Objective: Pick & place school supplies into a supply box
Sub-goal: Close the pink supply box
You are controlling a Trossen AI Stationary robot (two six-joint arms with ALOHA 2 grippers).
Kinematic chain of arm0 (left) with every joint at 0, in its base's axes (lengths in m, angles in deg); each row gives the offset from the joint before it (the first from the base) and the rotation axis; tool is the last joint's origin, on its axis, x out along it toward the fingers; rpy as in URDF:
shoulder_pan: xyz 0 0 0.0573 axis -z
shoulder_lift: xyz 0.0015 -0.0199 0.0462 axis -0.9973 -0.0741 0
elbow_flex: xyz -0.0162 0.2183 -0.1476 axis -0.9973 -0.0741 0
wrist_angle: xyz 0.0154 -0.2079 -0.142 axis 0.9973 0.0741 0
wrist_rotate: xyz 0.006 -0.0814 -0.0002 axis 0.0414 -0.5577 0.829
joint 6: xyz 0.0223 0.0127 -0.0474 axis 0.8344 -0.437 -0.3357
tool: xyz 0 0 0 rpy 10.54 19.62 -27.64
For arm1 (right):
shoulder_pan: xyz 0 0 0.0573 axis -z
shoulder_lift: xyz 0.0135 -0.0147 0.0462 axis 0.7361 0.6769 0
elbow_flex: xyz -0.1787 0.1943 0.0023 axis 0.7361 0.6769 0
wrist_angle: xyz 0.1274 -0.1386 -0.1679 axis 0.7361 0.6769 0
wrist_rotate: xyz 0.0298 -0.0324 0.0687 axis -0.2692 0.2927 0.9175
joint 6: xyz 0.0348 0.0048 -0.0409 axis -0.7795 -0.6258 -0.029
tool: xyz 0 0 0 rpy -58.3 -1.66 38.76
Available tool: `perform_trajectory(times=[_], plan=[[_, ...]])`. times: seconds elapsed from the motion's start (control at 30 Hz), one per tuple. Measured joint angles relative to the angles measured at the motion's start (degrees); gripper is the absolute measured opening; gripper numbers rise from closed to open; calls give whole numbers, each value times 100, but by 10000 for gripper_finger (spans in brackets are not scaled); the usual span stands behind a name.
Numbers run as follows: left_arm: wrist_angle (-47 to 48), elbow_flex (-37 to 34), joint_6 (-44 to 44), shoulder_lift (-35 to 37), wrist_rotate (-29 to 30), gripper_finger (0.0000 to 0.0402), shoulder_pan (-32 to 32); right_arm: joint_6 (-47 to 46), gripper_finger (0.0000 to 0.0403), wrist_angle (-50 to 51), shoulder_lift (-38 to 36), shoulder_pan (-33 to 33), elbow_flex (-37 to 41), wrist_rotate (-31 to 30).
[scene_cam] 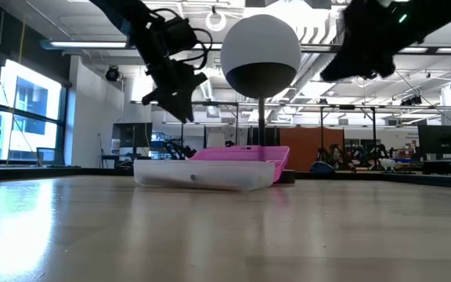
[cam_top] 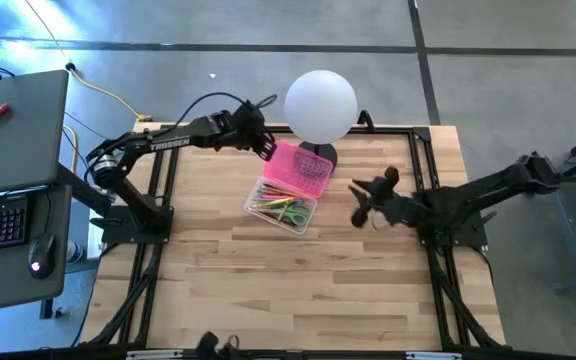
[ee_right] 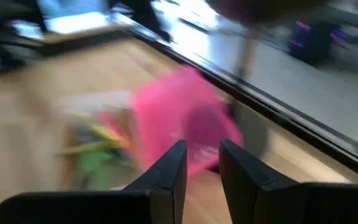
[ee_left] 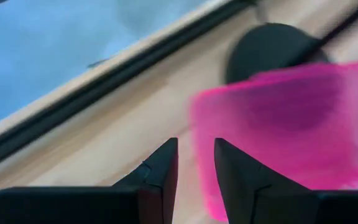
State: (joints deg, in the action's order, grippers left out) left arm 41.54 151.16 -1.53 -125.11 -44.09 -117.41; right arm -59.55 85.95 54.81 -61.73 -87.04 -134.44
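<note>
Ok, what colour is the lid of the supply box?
Hot pink. The open lid of the supply box shows best in the high view.

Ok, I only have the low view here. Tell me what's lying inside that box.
Observer: From above, the clear base holds the pencils and pens, yellow, green and pink showing.
Operator: Give me the left hand's spot.
Observer: The left hand is at the far left corner of the open pink lid, fingers slightly apart, holding nothing.
Operator: Now the right hand.
Observer: The right hand hangs to the box's right, apart from it, holding nothing.
</note>
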Motion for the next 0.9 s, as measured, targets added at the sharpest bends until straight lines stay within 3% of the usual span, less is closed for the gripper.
perform_trajectory(times=[0.07, 0.17, 0.3, 0.4, 0.67, 0.8, 0.9], plan=[[90, 0, -21, -26, 67, 136, -190, -251, 73, 70, 279, 366, 2, -34], [155, -16, -17, -162, 41, 136, -407, -382, 73, -66, 606, 824, 0, 386], [98, -102, 54, -367, -498, 136, -601, -349, 73, -296, 1052, 1360, 0, 1166], [124, -161, 505, -531, -855, 136, -668, -391, 73, -431, 1356, 1707, 0, 1345], [-461, -177, 711, -826, -704, 134, -664, -893, 44, -856, 2163, 2606, 0, 1922], [-489, -177, 671, -888, -507, 106, -660, -962, 11, -1045, 2520, 2886, 0, 2168], [-306, -177, 637, -903, -321, 56, -660, -876, 4, -1215, 2769, 3009, -1, 2279]])
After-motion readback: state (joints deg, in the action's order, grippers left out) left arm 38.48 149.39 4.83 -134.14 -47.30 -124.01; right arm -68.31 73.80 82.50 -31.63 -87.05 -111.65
